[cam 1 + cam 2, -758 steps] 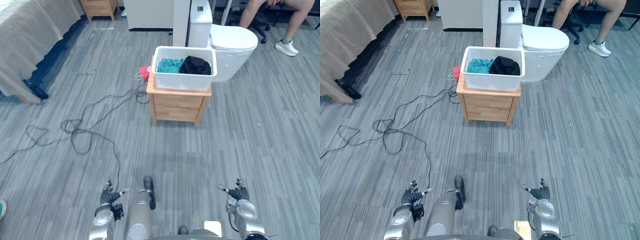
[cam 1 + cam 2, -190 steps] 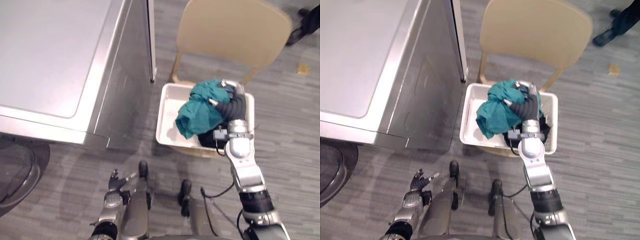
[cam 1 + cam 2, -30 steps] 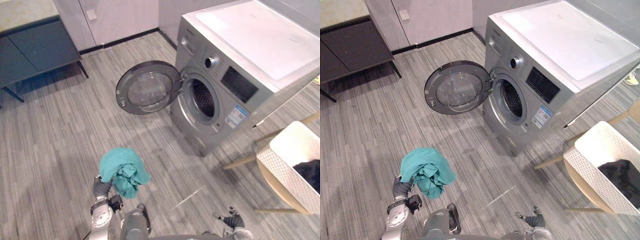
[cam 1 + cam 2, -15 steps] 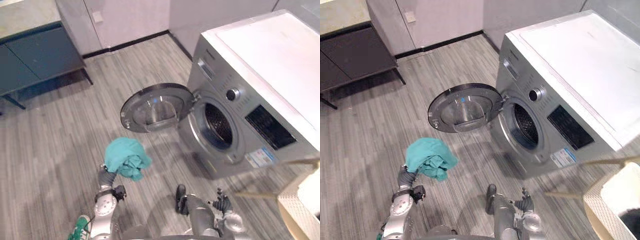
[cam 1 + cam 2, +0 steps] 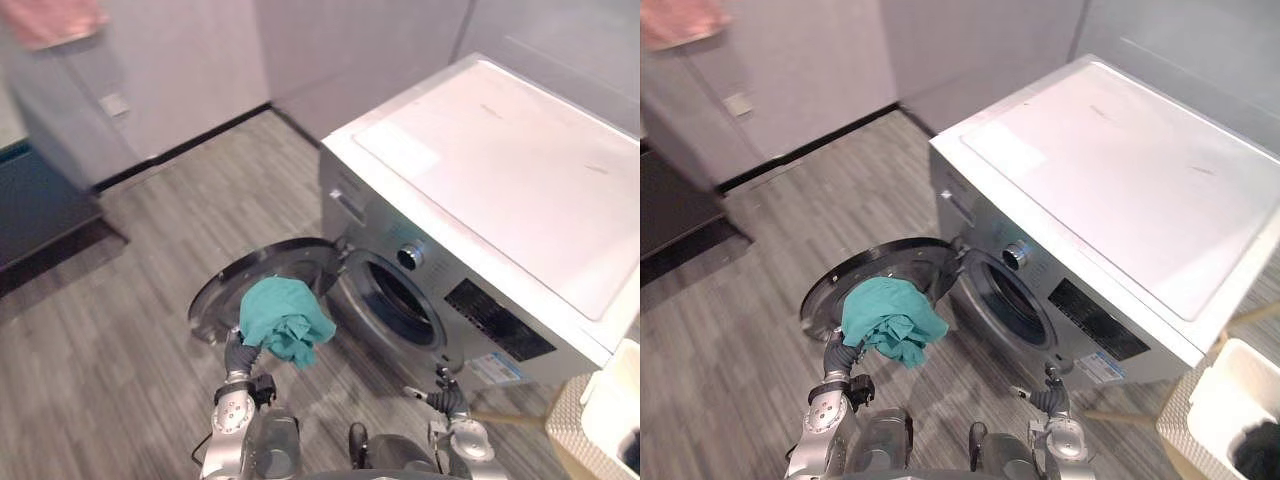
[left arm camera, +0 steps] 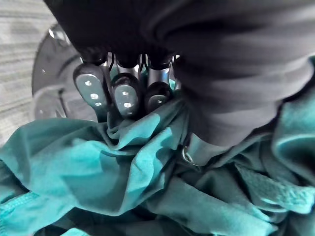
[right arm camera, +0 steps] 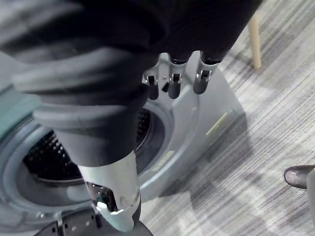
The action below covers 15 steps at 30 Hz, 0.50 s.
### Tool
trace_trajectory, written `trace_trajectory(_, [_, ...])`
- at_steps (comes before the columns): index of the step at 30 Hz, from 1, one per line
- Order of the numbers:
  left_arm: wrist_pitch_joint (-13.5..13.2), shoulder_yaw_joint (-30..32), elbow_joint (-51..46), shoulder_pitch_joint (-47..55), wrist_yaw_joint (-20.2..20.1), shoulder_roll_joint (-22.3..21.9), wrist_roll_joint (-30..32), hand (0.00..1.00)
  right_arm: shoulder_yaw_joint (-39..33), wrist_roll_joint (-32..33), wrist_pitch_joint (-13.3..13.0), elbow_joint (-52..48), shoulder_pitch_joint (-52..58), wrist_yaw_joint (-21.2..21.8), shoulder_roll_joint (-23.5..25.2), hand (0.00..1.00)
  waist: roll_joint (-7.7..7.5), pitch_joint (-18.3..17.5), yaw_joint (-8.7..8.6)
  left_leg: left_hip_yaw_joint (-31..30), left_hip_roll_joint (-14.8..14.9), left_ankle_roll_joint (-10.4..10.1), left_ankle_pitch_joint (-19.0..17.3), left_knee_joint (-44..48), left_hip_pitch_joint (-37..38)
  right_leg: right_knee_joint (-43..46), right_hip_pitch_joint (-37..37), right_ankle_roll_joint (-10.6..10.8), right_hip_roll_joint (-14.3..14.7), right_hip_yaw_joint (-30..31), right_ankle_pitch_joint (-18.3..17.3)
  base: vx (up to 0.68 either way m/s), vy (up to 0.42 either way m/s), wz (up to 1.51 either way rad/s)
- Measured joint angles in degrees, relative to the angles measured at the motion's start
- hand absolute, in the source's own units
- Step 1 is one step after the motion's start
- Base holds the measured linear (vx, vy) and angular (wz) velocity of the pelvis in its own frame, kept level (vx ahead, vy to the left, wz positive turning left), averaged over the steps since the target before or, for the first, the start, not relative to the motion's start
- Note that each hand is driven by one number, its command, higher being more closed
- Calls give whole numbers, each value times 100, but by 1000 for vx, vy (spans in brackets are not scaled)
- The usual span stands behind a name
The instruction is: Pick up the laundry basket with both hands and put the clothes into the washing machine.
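Your left hand (image 6: 125, 96) keeps its fingers curled into the crumpled teal cloth garment (image 5: 288, 322) at lower centre, and your view has closed in since half a second ago, so the bundle now overlaps the round open door (image 5: 290, 258) of the silver front-loading washing machine (image 5: 480, 190). Loading looks close: the dark drum opening (image 5: 400, 300) lies just right of it. Your right hand (image 5: 447, 402) hangs low, fingers relaxed and empty.

Both head eyes look steeply down on the silver front-loading washing machine (image 5: 500, 180). The left wrist camera hugs the left hand (image 6: 125, 96) and the crumpled teal cloth (image 6: 98, 162) beyond it. The right wrist camera looks past the right hand (image 7: 173, 78) at the machine.
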Motion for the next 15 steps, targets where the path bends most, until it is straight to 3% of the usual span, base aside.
trace_trajectory(1, [0, 3, -17, -8, -2, 0, 0, 100, 0, 0, 3, 1, -1, 1, 6, 0, -1, 7, 7, 407, 67, 81, -66, -2, 129, -2, -104, 208, -40, 13, 99, -55, 167, -164])
trace_trajectory(2, [1, 7, -60, 6, -2, 39, 0, 100, 3, 0, 5, 1, -30, 3, 16, 0, 1, 11, 26, 860, 148, 154, -121, -62, 288, -20, -199, 329, -199, -389, 156, -97, 159, -170])
trace_trajectory(3, [3, 7, -88, 9, -2, 79, 0, 100, 7, 0, 6, 7, -53, 2, 18, 0, -7, 15, 32, 1080, 177, 168, -155, -93, 377, -9, -247, 332, -346, -787, 156, -108, 110, -169])
trace_trajectory(5, [3, 7, -179, -18, -1, 230, -2, 100, 8, -7, 7, 223, -225, -2, 13, 0, 1, 21, 17, 1857, 332, 183, -257, -243, 663, 83, -267, 154, -1006, -2817, 62, -91, 42, -155])
trace_trajectory(7, [-5, 3, -195, -58, 4, 327, -3, 100, 2, -14, 11, 540, -422, -12, 5, 0, -50, -14, 19, 2252, 463, 123, -358, -245, 739, -50, -72, -11, -1232, -3776, -33, -39, -64, -131])
trace_trajectory(9, [-3, 73, 5, -142, 3, 396, -4, 100, -17, -13, 16, 778, -493, -33, -101, 0, -77, -16, -4, 2262, 509, -4, -309, -219, 781, -528, 70, -146, -1031, -3670, 240, 29, -102, -94])
trace_trajectory(12, [34, 99, 218, -282, -4, 292, -4, 100, -172, 5, 27, 948, -493, -136, -273, 0, 132, 83, -49, 1935, 781, -35, -254, 345, 610, -639, 124, -257, -786, -3515, 304, 89, -138, -41])
trace_trajectory(13, [37, 130, 218, -280, -1, 250, -5, 100, -259, 11, 32, 942, -458, -146, -298, 0, 191, 136, -48, 1715, 962, 6, -229, 931, 433, -641, 231, -299, -713, -3503, 292, 93, -110, -31])
trace_trajectory(14, [41, 139, 217, -282, 6, 223, -7, 100, -282, 33, 34, 931, -472, -169, -290, 0, 226, 237, -18, 1204, 1154, 190, -182, 1925, 20, -615, 423, -385, -644, -3416, 248, 89, -63, -38])
trace_trajectory(15, [41, 132, 214, -285, 7, 220, -15, 100, -283, 79, 33, 916, -472, -194, -279, 0, 211, 248, 11, 983, 1143, 219, -224, 2109, -124, -575, 428, -398, -647, -3341, 240, 61, -3, -50])
